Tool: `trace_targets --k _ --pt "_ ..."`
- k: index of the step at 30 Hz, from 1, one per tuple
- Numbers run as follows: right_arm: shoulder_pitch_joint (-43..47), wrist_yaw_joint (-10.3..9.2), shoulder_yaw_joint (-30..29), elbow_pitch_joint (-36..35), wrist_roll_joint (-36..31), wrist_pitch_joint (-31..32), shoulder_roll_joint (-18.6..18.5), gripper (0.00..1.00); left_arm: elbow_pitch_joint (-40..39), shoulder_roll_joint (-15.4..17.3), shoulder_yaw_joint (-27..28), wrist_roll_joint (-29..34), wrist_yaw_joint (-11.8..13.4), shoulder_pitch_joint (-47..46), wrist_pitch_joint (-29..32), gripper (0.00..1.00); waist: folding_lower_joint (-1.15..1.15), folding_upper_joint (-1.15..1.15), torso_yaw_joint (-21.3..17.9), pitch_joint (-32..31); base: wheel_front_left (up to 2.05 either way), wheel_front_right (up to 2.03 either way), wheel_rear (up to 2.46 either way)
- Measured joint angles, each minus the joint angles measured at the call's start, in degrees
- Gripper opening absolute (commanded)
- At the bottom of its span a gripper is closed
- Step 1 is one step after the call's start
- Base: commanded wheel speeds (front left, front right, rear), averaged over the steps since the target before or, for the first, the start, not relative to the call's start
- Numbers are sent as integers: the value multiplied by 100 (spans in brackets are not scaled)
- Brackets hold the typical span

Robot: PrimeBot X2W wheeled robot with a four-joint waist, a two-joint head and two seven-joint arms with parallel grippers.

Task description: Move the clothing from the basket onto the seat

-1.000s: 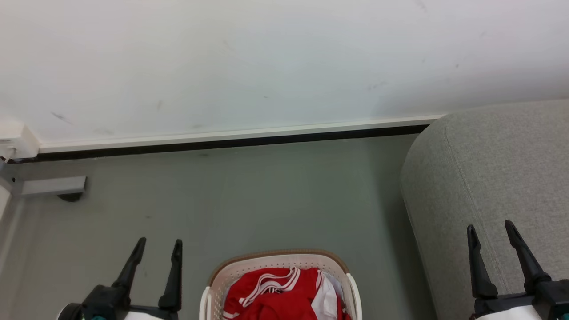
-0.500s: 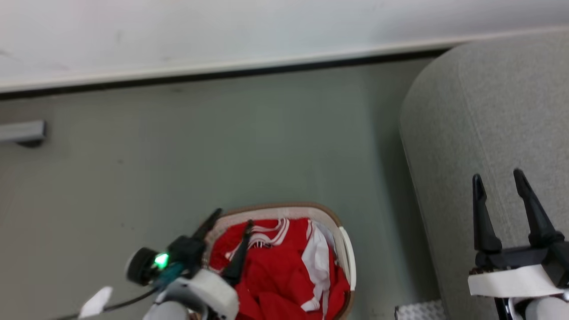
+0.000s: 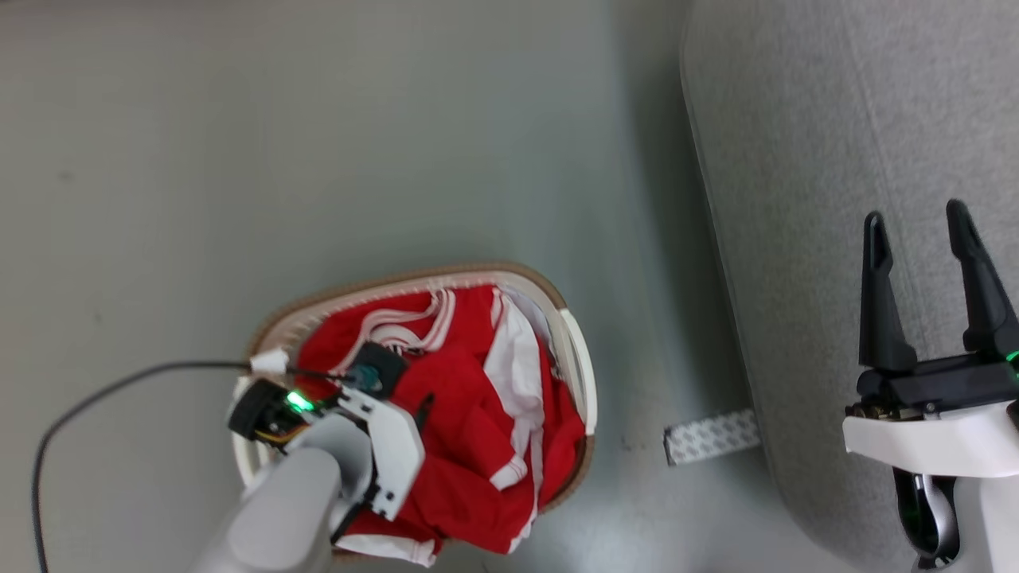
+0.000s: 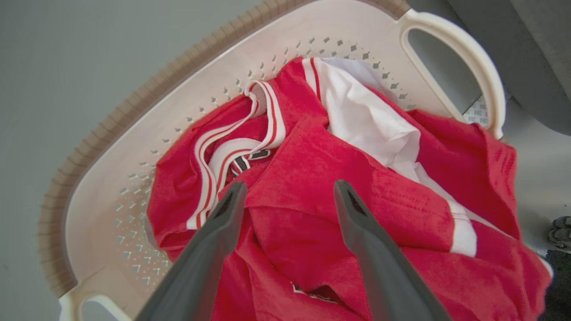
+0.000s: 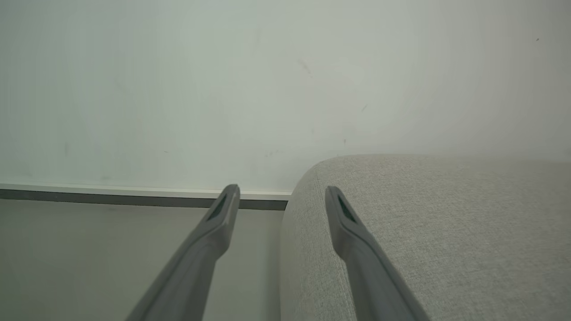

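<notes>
We record the clothing (image 3: 478,398) lying bunched inside the basket (image 3: 414,276) at the lower centre of the head view, its red folds and white trim reaching nearly rim to rim. The basket stands on the grey floor (image 3: 318,119) near the seat (image 3: 796,159), which occupies the right of the frame, with a strip of floor between them. In the left wrist view, the left gripper (image 4: 290,187) holds its fingers spread over the red fabric, gripping nothing. We cannot tell whether the tips touch it. The right gripper (image 3: 915,215), at the lower right of the head view, hangs over the seat, fingers likewise parted and empty.
</notes>
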Motion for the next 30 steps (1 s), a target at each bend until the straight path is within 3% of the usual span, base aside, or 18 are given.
trace_targets --k 14,15,16,17,23,30 --pt "-249 1 43 -521 286 0 2 100 1284 213 20 93 301 -1065 -199 100 0 0 -522 1564 0 0 0" --pt "-248 0 52 -526 286 0 2 100 1350 215 5 94 316 -1092 -256 47 0 0 -565 1605 0 0 0" --pt "-248 0 52 -528 286 0 2 100 1428 209 -20 100 313 -1116 -307 18 -1 0 -604 1635 0 0 0" --pt "-246 0 43 -528 286 0 1 100 1492 189 -45 101 282 -1152 -355 0 -1 0 -631 1654 0 0 0" --pt "-217 1 -31 -433 285 0 7 100 1792 -104 -131 46 188 -1256 -733 0 -1 0 -535 1482 0 0 0" --pt "-59 1 -101 -104 226 0 12 100 1764 -347 -31 -421 10 -876 -1552 0 -1 0 -312 755 0 0 0"
